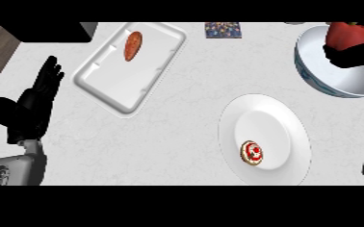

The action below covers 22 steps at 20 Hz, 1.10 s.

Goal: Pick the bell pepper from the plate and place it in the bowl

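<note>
Bell pepper [346,34], glossy red, over rounded bowl [316,69]

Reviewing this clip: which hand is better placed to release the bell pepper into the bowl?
The right hand. It is curled round the red bell pepper directly over the bowl at the upper right. The left hand rests open at the far left edge, beyond the white tray.

Bowl [320,72] and bell pepper [346,34] cut by right edge; pepper's lower part hidden by right hand [344,56]; fingers unreadable.
</note>
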Tool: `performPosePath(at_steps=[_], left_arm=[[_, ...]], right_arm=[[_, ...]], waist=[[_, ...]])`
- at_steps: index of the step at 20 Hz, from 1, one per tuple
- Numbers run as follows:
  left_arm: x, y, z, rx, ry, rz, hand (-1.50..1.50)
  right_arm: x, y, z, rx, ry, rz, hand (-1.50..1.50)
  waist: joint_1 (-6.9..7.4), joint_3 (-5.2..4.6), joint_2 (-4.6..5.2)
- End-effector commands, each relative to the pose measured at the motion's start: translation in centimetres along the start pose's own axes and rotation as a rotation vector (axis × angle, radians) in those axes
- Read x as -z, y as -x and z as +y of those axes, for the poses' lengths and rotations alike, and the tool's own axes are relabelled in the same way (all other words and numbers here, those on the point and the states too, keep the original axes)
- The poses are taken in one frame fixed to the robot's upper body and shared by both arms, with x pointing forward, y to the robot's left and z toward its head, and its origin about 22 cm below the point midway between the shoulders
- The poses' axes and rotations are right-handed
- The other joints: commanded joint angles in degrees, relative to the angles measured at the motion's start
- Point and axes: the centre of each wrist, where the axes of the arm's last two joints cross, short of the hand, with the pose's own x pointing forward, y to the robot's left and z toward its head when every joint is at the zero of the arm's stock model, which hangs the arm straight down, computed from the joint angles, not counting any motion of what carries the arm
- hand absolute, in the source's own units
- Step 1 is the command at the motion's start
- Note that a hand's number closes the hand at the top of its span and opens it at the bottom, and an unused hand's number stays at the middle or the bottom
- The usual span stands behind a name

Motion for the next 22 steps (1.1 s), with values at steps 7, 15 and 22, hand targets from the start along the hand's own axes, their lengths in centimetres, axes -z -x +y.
performPosePath(at_steps=[7,15,22], left_arm=[[0.4,-0.5,1.8,0.004,0.027,-0.024,0.00],[0.9,-0.3,-1.0,-0.013,0.031,-0.025,0.00],[0.5,-0.6,-1.3,-0.017,0.034,-0.031,0.00]], right_arm=[[4.7,8.8,4.0,0.059,0.008,0.055,1.50],[7.5,11.8,4.1,0.061,-0.002,0.044,1.50],[5.2,18.2,3.7,-0.024,-0.236,0.309,-1.50]], waist=[[1.25,0.06,0.48],[2.15,0.11,0.98],[3.15,0.23,1.43]])
